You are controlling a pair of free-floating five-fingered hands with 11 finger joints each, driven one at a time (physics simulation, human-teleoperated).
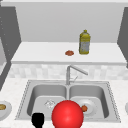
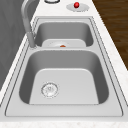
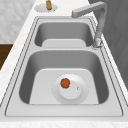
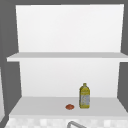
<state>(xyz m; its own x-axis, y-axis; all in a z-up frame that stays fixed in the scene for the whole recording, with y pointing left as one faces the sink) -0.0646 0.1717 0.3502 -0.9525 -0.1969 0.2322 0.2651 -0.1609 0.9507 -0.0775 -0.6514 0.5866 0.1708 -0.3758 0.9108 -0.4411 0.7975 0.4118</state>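
Observation:
My left hand (image 1: 37,120) is a black shape at the bottom left of the front view, over the sink's front rim by the left basin. Just to its right, a large red ball (image 1: 67,115) covers the front of the divider between the basins. A white plate (image 3: 75,93) lies in the right basin with a small orange-red piece of food (image 3: 65,83) on it. In the front view that food (image 1: 84,108) peeks out beside the ball. A yellow bottle (image 1: 84,42) and a small reddish item (image 1: 69,53) stand on the shelf behind the sink.
The faucet (image 1: 72,71) rises at the back between the basins, spout over the right one. The left basin has a drain (image 2: 50,89). A plate with a brown item (image 1: 2,107) sits on the left counter. A plate with a red item (image 2: 76,4) sits on the right counter.

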